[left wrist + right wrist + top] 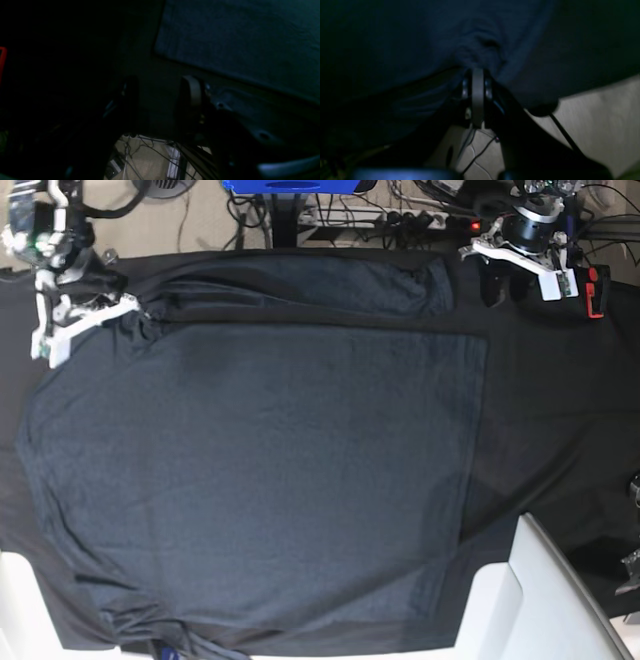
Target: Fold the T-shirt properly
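my right gripper (478, 72) is pinched tight on a bunched fold of the t-shirt (270, 480) at its far corner; my left gripper (160, 95) hangs with fingers (192, 92) spread apart, holding nothing, over the black table cloth (560, 430) just beside the shirt's edge; the t-shirt lies spread across the table, mostly flat, sleeve rumpled near my right grip.

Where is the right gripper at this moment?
In the base view the right gripper is at the top left, shut on the T-shirt at its upper-left corner, far from the left gripper.
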Tool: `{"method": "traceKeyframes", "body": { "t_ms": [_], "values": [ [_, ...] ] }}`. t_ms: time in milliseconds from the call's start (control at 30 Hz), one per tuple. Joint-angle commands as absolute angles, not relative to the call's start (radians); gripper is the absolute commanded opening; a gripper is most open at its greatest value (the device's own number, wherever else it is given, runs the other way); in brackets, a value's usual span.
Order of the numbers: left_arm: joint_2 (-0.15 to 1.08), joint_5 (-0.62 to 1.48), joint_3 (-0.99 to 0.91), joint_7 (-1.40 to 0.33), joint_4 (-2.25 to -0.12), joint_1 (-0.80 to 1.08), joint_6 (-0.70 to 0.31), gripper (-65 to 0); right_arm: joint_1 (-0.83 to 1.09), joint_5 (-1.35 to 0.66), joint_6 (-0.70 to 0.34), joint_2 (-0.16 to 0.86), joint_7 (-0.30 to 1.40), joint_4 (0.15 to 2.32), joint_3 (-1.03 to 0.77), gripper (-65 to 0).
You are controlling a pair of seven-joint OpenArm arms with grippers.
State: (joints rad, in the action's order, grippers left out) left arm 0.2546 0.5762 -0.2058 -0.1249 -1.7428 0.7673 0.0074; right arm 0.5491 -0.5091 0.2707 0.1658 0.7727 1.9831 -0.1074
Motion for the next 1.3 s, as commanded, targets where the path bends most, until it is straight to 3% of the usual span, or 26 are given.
{"method": "traceKeyframes", "body": {
  "t_ms": [0, 133, 333, 1067, 1267],
  "values": [
    [0.262, 0.576, -0.209, -0.107, -1.756, 0.777, 0.005, -38.2, 0.553, -0.524, 0.251, 0.171, 0.757, 2.003, -0.114, -65.0],
    [0.262, 0.576, -0.209, -0.107, -1.756, 0.777, 0.005, -38.2, 0.549, -0.539, 0.222, 0.205, 0.773, 2.003, -0.11, -65.0],
    [0.26, 0.576, -0.208, -0.107, -1.756, 0.777, 0.005, -38.2, 0.472, -0.542, 0.223, 0.202, 0.958, 2.0, -0.119, -65.0],
    [0.259, 0.576, -0.208, -0.107, -1.755, 0.777, 0.005, -38.2, 0.484, -0.549, 0.217, 0.205, 0.911, 2.006, -0.14, -65.0],
    [0.259, 0.576, -0.208, -0.107, -1.755, 0.777, 0.005, -38.2, 0.487, -0.742, 0.217, 0.211, 0.969, 2.006, -0.236, -64.7]
  ]
}}
